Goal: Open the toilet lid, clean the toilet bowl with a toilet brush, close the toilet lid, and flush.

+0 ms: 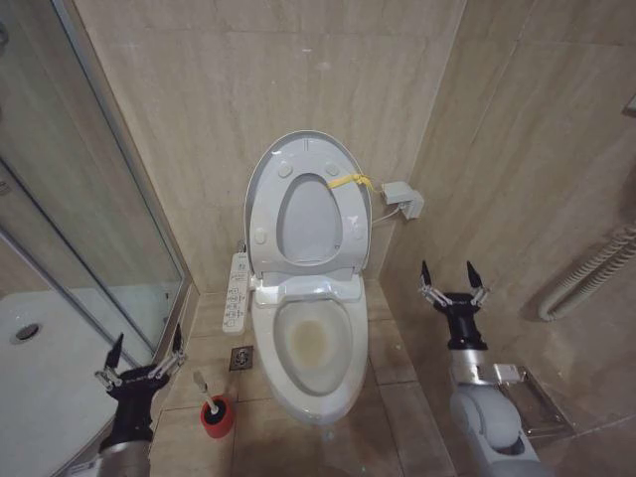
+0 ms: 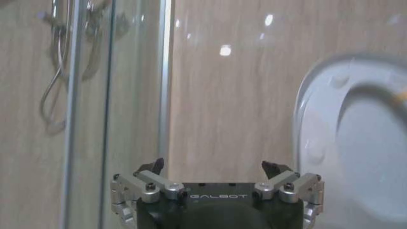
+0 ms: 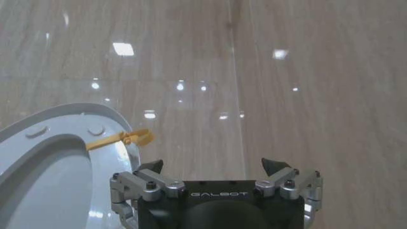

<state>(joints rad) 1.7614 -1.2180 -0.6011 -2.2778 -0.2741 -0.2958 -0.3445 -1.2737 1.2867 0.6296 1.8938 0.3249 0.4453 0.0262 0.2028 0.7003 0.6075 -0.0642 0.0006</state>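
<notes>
While the toilet lid [image 1: 310, 214] stands raised, left gripper [image 1: 144, 358] and right gripper [image 1: 452, 280] gape empty

I am seeing the toilet lid [image 1: 305, 204] standing fully raised, leaning back against the tiled wall, its glossy white underside facing me with small round bumpers showing. A yellow strap [image 1: 350, 182] is hanging at its upper right rim. The seat ring is standing up against it. The toilet bowl [image 1: 311, 348] is lying open below, white ceramic, a yellow-brown stain sitting in its basin. The toilet brush [image 1: 206, 389] is resting tilted in a red holder cup [image 1: 217, 417] on the floor, just left of the bowl, whitish handle sticking upward.
</notes>
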